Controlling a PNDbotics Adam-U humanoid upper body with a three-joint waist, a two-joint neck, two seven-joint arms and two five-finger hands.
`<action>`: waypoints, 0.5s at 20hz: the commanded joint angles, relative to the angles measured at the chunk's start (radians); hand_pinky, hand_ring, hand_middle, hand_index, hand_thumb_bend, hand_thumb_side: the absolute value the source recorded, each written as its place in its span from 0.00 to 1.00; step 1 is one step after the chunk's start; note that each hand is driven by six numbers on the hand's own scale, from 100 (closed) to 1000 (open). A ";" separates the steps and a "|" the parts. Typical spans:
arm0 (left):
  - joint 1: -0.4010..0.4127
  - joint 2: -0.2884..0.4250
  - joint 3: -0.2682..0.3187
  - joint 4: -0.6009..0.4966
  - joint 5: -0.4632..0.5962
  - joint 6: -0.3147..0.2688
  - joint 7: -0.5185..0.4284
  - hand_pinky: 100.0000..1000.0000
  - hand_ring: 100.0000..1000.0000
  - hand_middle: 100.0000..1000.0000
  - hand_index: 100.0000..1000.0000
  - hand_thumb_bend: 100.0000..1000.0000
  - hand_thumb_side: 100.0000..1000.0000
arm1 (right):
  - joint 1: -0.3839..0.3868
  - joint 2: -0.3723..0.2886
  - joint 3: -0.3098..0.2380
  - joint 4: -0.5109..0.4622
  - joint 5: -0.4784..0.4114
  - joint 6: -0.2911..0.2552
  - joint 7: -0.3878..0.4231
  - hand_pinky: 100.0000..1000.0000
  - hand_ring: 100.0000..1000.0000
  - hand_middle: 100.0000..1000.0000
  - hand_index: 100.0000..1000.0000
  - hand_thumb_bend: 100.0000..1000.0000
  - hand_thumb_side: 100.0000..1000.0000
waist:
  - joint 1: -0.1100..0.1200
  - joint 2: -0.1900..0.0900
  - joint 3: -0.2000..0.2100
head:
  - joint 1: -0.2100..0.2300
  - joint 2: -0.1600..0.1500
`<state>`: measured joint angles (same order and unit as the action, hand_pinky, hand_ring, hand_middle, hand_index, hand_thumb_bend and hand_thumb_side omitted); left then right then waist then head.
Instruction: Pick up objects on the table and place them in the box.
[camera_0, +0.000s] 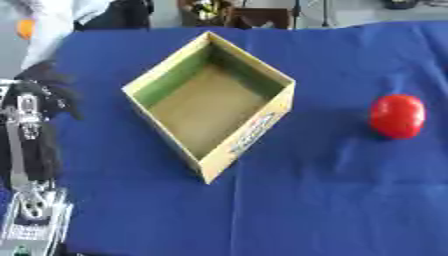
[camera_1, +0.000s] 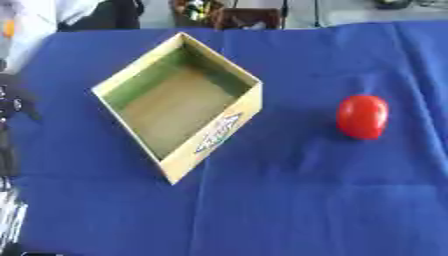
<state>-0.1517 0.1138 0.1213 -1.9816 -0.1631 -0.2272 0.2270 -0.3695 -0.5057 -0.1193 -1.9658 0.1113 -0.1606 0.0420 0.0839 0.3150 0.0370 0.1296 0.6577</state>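
A: What lies on the blue cloth (camera_0: 332, 200)?

B: A cardboard box (camera_0: 249, 132), open at the top and turned so one corner points toward the robot. It sits left of the middle, around ten o'clock from the cloth's centre. I see only its brown floor inside, with greenish inner walls and a printed label on the near right wall.

A: And the thing to be picked up?

B: A red rounded object (camera_0: 397, 116), smooth and glossy (a tomato or an apple, I cannot tell which). It rests on the cloth at three o'clock from the box, well apart from it and near the right edge of the view.

A: Where are the hands?

B: The left hand (camera_0: 44, 92) shows at the left edge, at nine o'clock from the box, black, with the silver forearm running down to the lower left corner. It is beside the box without touching it. Its fingers hang in a dark cluster; I cannot tell whether they are spread or curled, and nothing shows in them. The right hand appears in neither view.
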 joint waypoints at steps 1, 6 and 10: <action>-0.010 0.011 0.004 -0.018 -0.001 -0.002 -0.004 0.21 0.41 0.49 0.74 0.00 0.92 | -0.011 -0.015 -0.006 -0.011 0.008 -0.005 0.012 0.68 0.52 0.44 0.69 0.39 0.71 | -0.006 -0.014 0.000 | 0.004 -0.009; -0.010 0.011 0.004 -0.018 -0.001 -0.002 -0.005 0.21 0.41 0.49 0.74 0.00 0.92 | -0.012 -0.016 -0.007 -0.011 0.009 -0.009 0.016 0.68 0.52 0.44 0.69 0.39 0.71 | -0.007 -0.013 0.000 | 0.005 -0.011; -0.010 0.012 0.003 -0.018 0.000 -0.002 -0.005 0.21 0.41 0.49 0.74 0.00 0.92 | -0.034 -0.043 -0.006 -0.004 0.033 -0.001 0.009 0.69 0.56 0.48 0.74 0.38 0.73 | -0.009 -0.013 0.000 | 0.003 -0.010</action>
<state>-0.1517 0.1137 0.1212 -1.9816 -0.1631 -0.2275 0.2233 -0.3896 -0.5123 -0.1194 -1.9631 0.1323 -0.1652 0.0524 0.0797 0.3160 0.0370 0.1298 0.6572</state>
